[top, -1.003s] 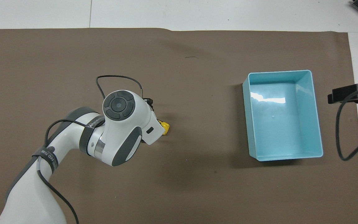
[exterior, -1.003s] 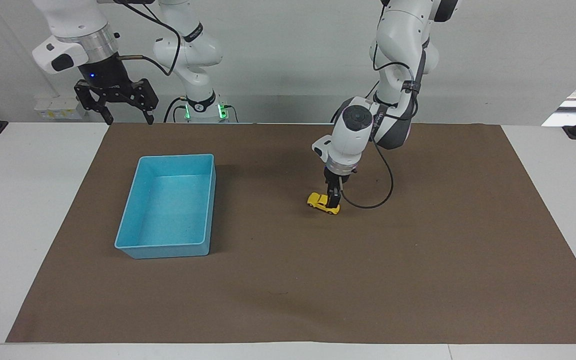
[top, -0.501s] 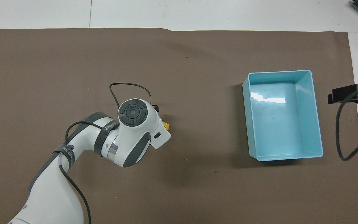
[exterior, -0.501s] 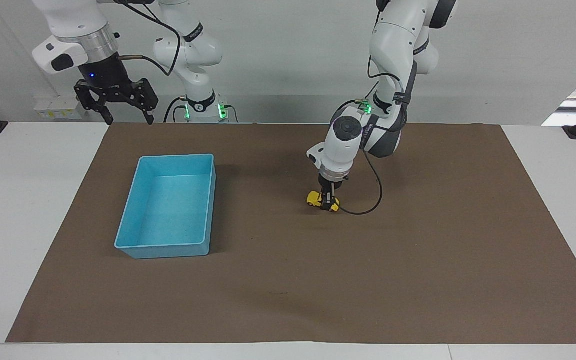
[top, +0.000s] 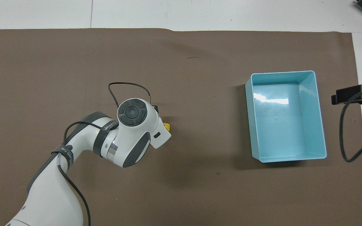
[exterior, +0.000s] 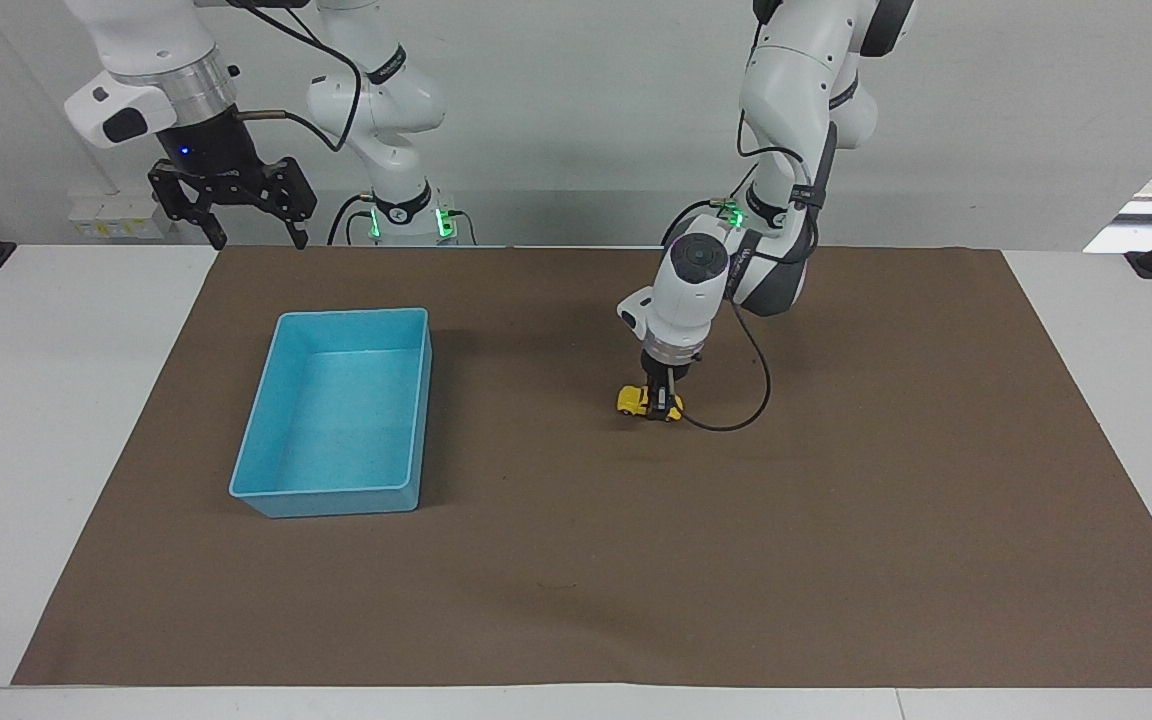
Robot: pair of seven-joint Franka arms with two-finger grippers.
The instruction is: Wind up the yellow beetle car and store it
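while it sits on matte brown paper, the rounded yellow beetle car gleams.

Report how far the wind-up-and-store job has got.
Done: the left gripper is shut on the yellow beetle car, which sits on the brown mat. In hand: that grip. Left: winding the car and putting it in the empty blue bin. The right gripper waits, open.

Yellow beetle car – blue bin
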